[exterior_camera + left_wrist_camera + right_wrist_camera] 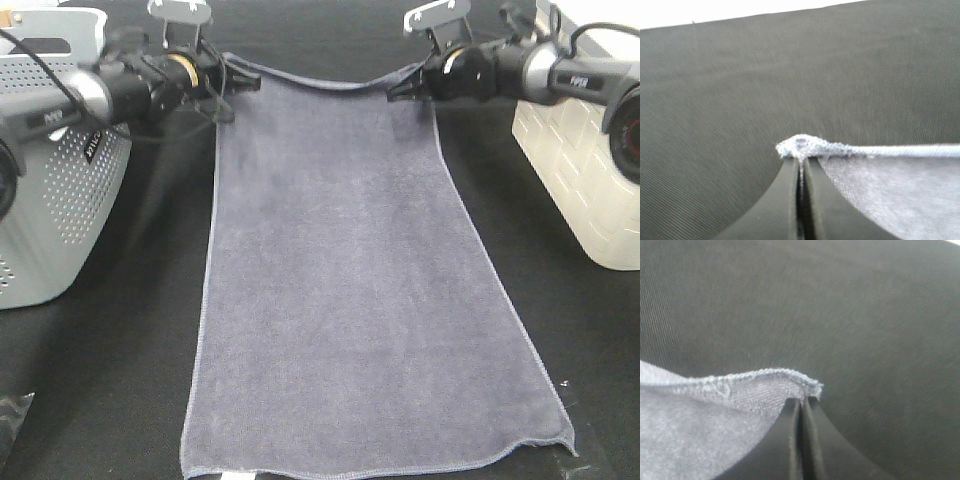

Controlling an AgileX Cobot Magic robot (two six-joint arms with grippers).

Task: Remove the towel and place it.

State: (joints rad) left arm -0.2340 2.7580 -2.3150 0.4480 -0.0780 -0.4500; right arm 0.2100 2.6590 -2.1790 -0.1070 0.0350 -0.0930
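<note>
Both tools, left (801, 162) and right (802, 402), clamp towel (350, 280) corners; only overhead shows the baskets (60, 200).

From where I stand, everything rests on a table (110, 400) covered in black cloth with a fine woven rib, the weave showing plainly in both wrist views as thin parallel lines. A grey perforated basket (55, 200) sits at the left edge, its wall dotted with rows of small round holes and its rim pale. On the right edge stands a cream-white bin (585, 170) with a woven brick-like pattern on its side (it catches the light more than anything else here). At the near-left corner a dark patch with a zigzag mark (15, 415) lies on the cloth. The light is even and soft, and beyond the far table edge the left wrist view shows only blown-out white (715, 10).
</note>
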